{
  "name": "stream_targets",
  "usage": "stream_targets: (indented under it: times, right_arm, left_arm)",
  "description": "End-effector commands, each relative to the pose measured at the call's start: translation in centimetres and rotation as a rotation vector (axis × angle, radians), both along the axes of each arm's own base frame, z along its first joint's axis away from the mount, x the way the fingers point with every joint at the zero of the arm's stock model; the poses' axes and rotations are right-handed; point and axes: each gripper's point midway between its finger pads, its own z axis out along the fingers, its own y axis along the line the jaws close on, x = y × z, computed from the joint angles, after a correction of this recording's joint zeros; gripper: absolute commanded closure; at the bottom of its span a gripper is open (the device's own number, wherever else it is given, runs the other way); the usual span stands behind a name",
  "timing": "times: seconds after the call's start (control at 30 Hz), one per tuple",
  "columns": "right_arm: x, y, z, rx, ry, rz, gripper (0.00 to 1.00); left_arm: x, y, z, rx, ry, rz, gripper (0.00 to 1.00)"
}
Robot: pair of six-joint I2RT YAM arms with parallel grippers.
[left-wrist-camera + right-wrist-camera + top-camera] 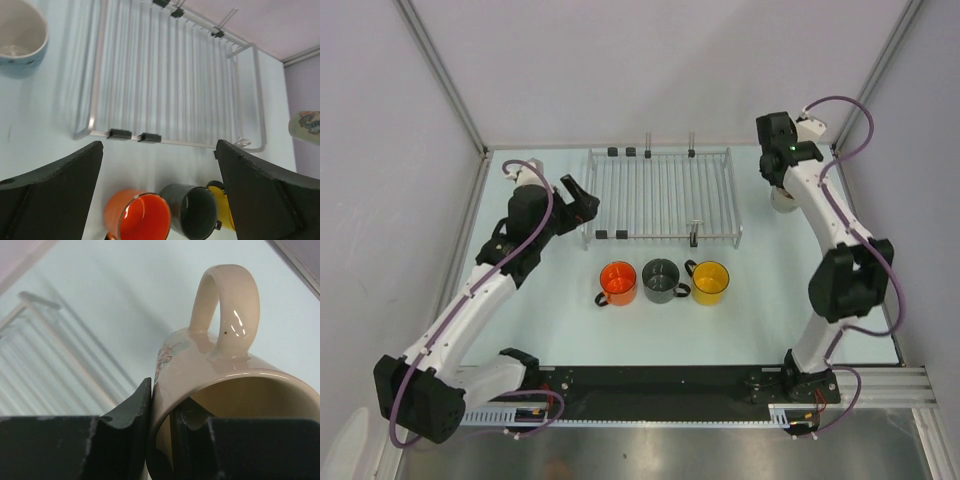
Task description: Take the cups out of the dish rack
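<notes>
From above, the dish rack (660, 195) has no cups on it. The orange cup (618, 283), the grey cup (660, 280) and the yellow cup (710, 283) stand in a row on the table (770, 320), just in front of the rack. The right gripper (782, 185) is at the rack's right side, and the cream cup (782, 203) peeks out under it. The left gripper (582, 200) is at the rack's left side.

The left wrist camera shows the left gripper (159, 165) with its fingers (55, 195) spread wide and nothing in them. The blue cup (20, 40) stands on the table, left of the rack (95, 100). The cream cup (305, 127) is far over on the other side.

The right wrist camera shows the right gripper (162, 410) pinching the wall of the cream cup (215, 350). One finger (125, 410) is outside and the other is inside. The handle points away from the gripper.

This looks like the last cup. Its bottom is not on the table yet. To do it well, the arm should go down slowly until the cup sits flat. Then it should let go and lift straight up, so the inside finger does not catch the rim and tip the cup.
</notes>
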Motion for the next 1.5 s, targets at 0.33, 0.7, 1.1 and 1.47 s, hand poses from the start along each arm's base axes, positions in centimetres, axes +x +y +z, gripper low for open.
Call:
stream_targets:
  times: [0.33,0.7,1.1,1.47]
  right_arm:
    - [5.4,-4.2,-8.4,0.065,0.232,-0.122,1.0]
    - [5.8,-4.0,-12.3,0.129,0.282,-0.092,1.0]
    - [5.1,-3.2,-12.6,0.205,0.232,-0.038,0.84]
    - [5.8,-2.7,1.0,0.251,-0.097,0.017,0.03]
  left_arm:
    - [-2.9,2.6,-2.3,0.132,0.094,0.055,0.0]
    - [-2.8,2.3,-3.5,0.139,0.129,0.043,0.0]
    - [-2.5,1.9,-4.1,0.143,0.148,0.033,0.0]
    - [-2.6,2.7,-3.7,0.167,0.13,0.072,0.0]
